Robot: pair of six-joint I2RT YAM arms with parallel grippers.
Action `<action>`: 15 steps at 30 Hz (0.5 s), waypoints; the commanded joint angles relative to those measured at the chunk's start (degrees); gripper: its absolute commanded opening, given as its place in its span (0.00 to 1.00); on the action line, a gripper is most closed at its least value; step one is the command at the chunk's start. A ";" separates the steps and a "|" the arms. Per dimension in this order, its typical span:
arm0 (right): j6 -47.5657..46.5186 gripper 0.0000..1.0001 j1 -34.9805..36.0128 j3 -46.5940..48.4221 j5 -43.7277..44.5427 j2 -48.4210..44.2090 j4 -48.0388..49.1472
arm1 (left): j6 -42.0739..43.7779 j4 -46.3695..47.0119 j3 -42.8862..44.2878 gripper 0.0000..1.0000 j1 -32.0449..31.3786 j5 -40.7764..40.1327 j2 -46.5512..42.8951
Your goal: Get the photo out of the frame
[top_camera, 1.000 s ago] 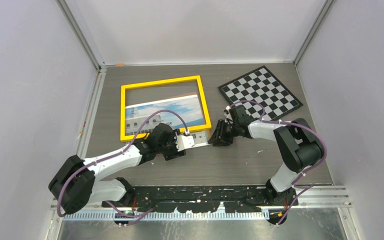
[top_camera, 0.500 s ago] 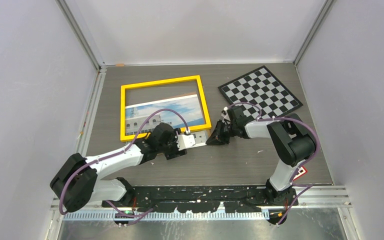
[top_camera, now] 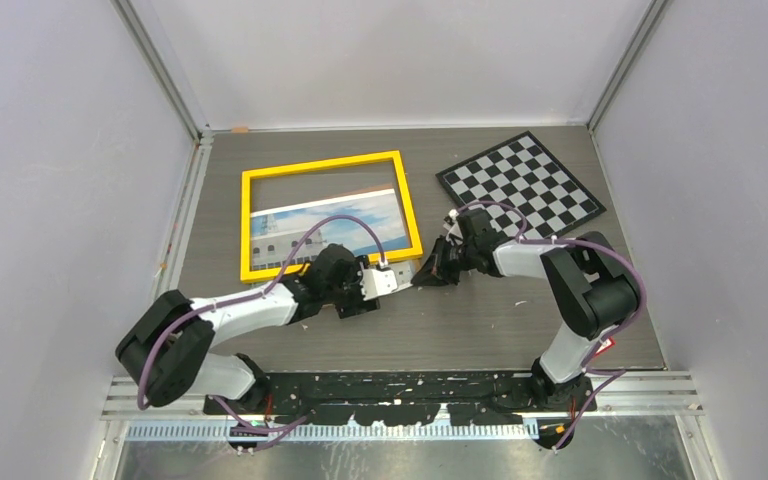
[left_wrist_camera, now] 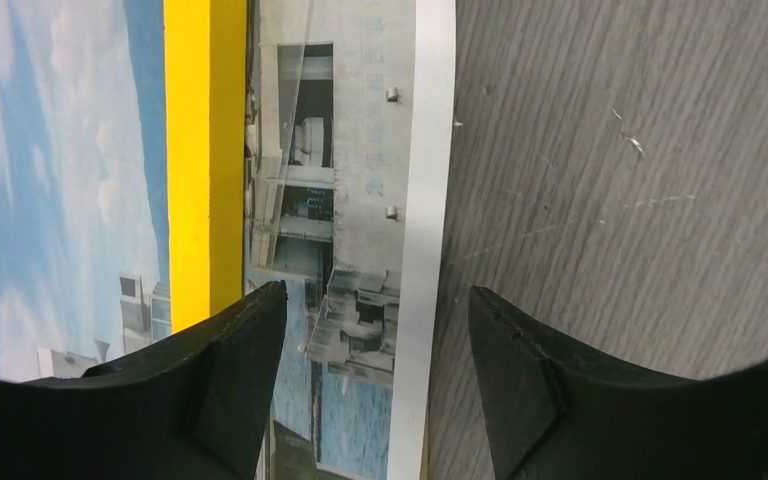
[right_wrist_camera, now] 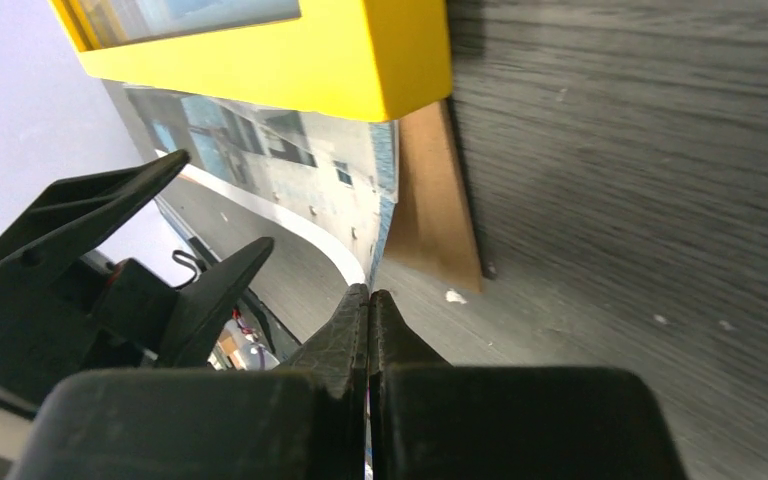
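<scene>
The yellow frame (top_camera: 325, 164) lies flat at the middle left of the table. The photo (top_camera: 330, 225) shows sky and a white building and sticks out past the frame's near edge. My left gripper (top_camera: 390, 279) hovers open over that protruding strip; in the left wrist view the photo (left_wrist_camera: 340, 200) and the frame (left_wrist_camera: 203, 150) lie between and beyond its fingers (left_wrist_camera: 250, 340). My right gripper (right_wrist_camera: 369, 295) is shut on the photo's white-bordered corner (right_wrist_camera: 290, 170), which curls up to it by the frame's corner (right_wrist_camera: 290, 70). A brown backing board (right_wrist_camera: 440, 200) shows under the frame.
A black-and-white checkerboard (top_camera: 520, 185) lies at the back right. Grey walls and metal rails border the table on three sides. The left gripper's open fingers (right_wrist_camera: 110, 215) sit close beside the right gripper.
The right gripper has stayed at the frame's near right corner and closed on the photo's edge. The left arm has shifted slightly right, its gripper still open.
</scene>
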 commanded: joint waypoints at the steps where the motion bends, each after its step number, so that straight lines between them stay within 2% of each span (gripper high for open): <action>1: 1.11 0.00 -0.56 -0.32 -1.77 -3.56 3.33 | 1.06 6.22 3.75 0.68 -0.50 0.11 2.94; 15: 7.29 0.01 -2.19 0.03 -4.98 -2.61 8.66 | 1.27 8.17 7.39 0.68 -4.27 -0.69 8.51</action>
